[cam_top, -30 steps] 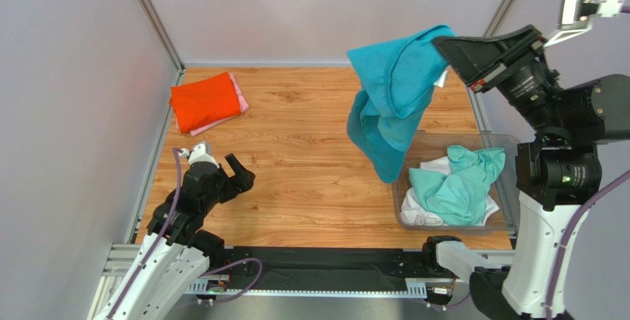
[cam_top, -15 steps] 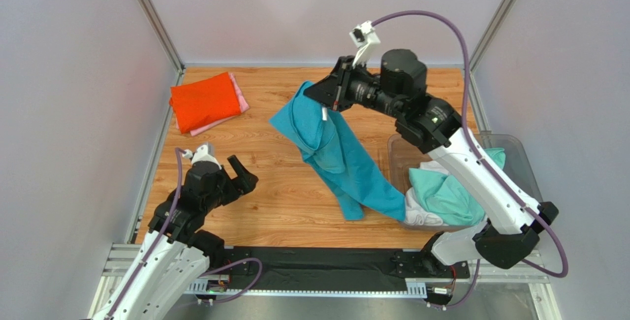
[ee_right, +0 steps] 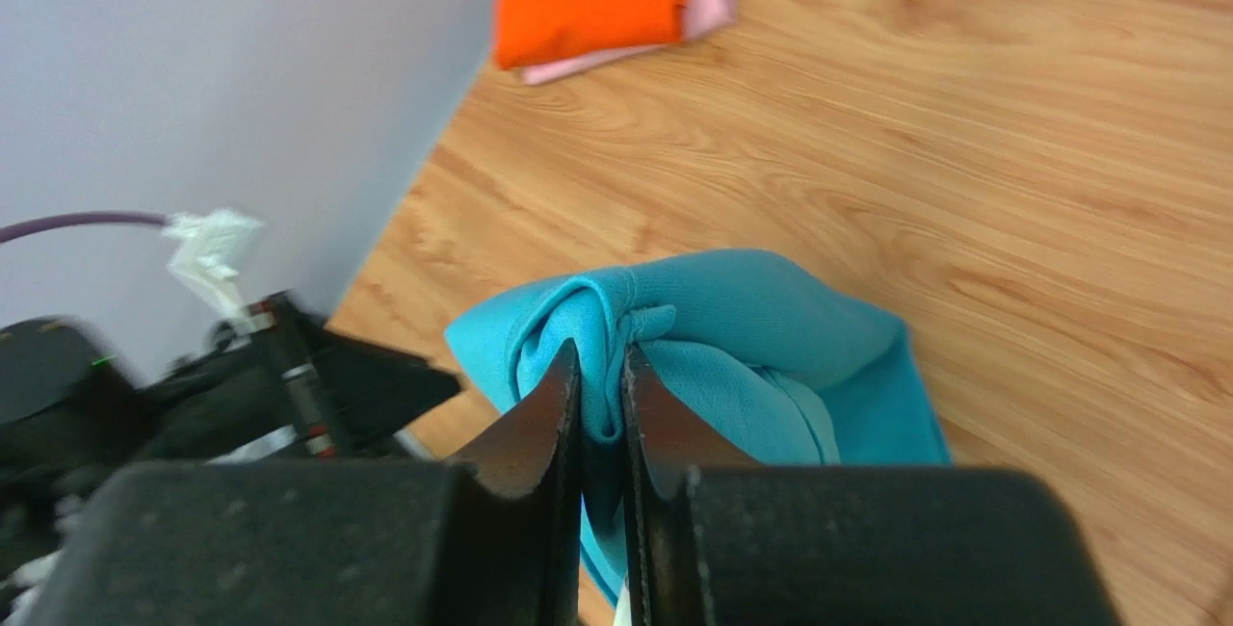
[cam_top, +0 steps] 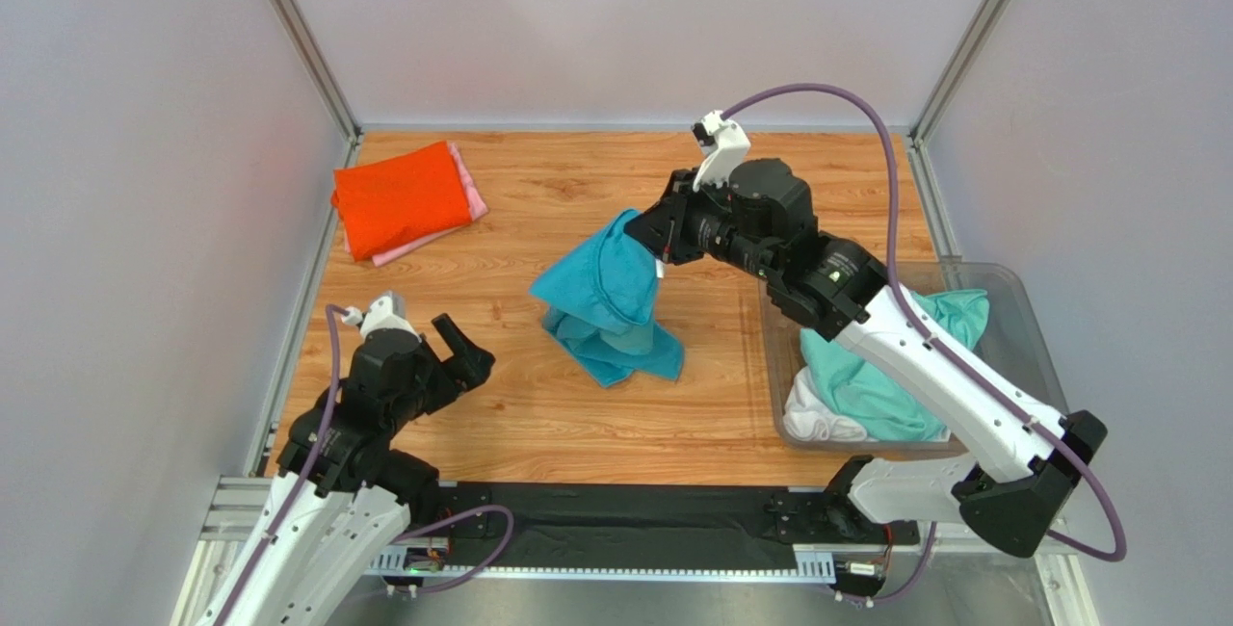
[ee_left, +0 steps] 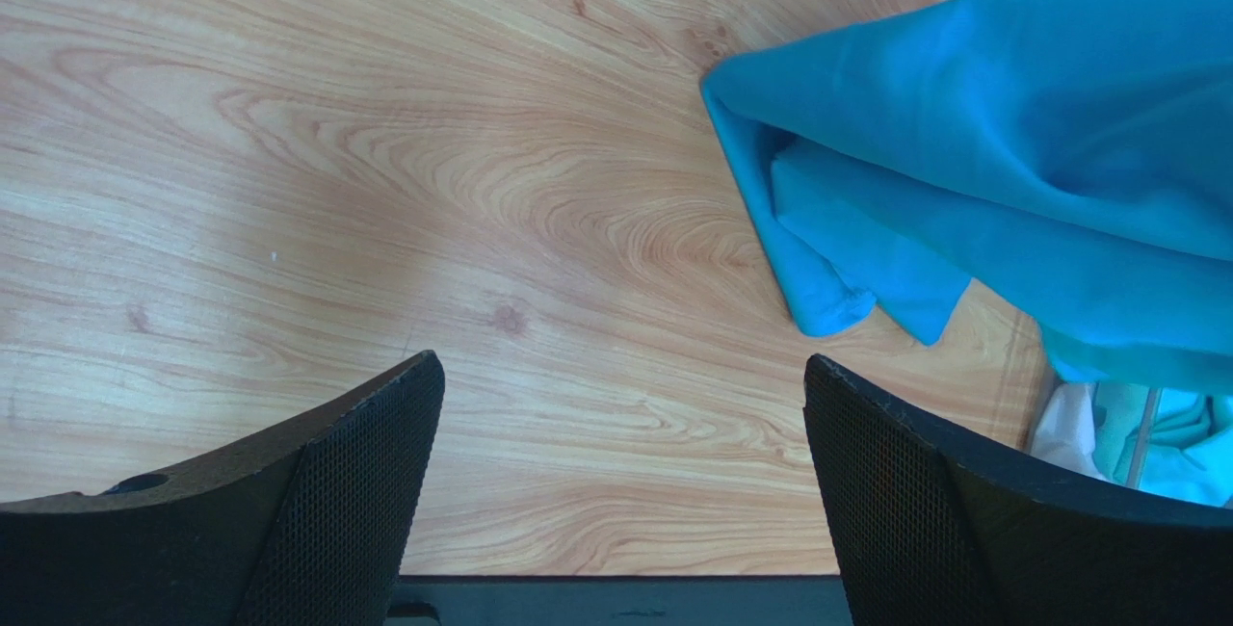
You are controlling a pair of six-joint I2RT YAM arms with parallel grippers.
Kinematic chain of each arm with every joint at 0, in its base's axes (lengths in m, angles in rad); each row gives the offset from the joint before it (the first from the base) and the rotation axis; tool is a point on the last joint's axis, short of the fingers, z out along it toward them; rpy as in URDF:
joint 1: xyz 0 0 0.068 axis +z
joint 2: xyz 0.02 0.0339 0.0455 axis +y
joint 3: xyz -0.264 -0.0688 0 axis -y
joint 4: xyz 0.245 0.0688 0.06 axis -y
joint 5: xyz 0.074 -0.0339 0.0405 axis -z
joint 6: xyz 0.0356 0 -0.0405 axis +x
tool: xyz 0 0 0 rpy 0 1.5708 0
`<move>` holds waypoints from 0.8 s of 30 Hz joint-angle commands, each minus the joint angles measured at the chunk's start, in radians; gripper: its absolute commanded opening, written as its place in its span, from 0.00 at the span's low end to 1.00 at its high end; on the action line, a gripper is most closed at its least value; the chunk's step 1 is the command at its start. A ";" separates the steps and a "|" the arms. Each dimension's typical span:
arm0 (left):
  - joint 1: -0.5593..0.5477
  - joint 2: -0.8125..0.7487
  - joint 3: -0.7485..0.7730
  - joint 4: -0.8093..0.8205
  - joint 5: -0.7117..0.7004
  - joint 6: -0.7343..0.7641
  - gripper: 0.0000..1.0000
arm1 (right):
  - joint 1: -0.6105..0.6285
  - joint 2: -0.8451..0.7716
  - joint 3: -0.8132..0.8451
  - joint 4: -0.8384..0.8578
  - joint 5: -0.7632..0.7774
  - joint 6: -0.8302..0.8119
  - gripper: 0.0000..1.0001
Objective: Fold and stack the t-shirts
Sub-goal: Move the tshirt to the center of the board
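My right gripper (cam_top: 654,239) is shut on a bunched fold of the teal t-shirt (cam_top: 608,301); the pinch shows in the right wrist view (ee_right: 601,359). The shirt hangs from it, its lower part crumpled on the wooden table. It also shows in the left wrist view (ee_left: 1013,178). My left gripper (cam_top: 466,345) is open and empty, low over the table left of the teal shirt. A folded orange-red shirt (cam_top: 398,197) lies on a pink one (cam_top: 466,178) at the far left. Mint-green (cam_top: 883,366) and white (cam_top: 814,410) shirts lie crumpled in the bin.
A clear plastic bin (cam_top: 999,287) stands at the right near edge of the table. Grey walls with metal posts close in the left, back and right sides. A black rail (cam_top: 623,525) runs along the near edge between the arm bases.
My right gripper has swung left and down from above the bin to the table's middle, carrying the teal shirt; the shirt's lower part now rests crumpled on the table. The left arm barely moved.
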 commanded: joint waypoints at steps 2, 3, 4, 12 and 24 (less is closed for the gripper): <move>0.003 -0.018 0.023 -0.024 -0.016 -0.023 1.00 | -0.065 0.024 -0.102 0.041 0.203 -0.030 0.01; 0.003 -0.013 0.018 -0.022 -0.013 -0.023 1.00 | -0.073 0.046 -0.113 0.040 0.225 -0.034 0.02; 0.003 -0.010 0.016 -0.022 -0.012 -0.021 1.00 | -0.079 0.058 -0.123 0.041 0.245 -0.039 0.02; 0.003 0.079 -0.036 0.054 0.028 -0.006 1.00 | -0.156 0.227 -0.150 0.033 0.348 -0.064 0.05; 0.008 0.448 -0.016 0.338 -0.056 0.075 1.00 | -0.173 0.403 -0.024 -0.164 0.527 -0.074 0.84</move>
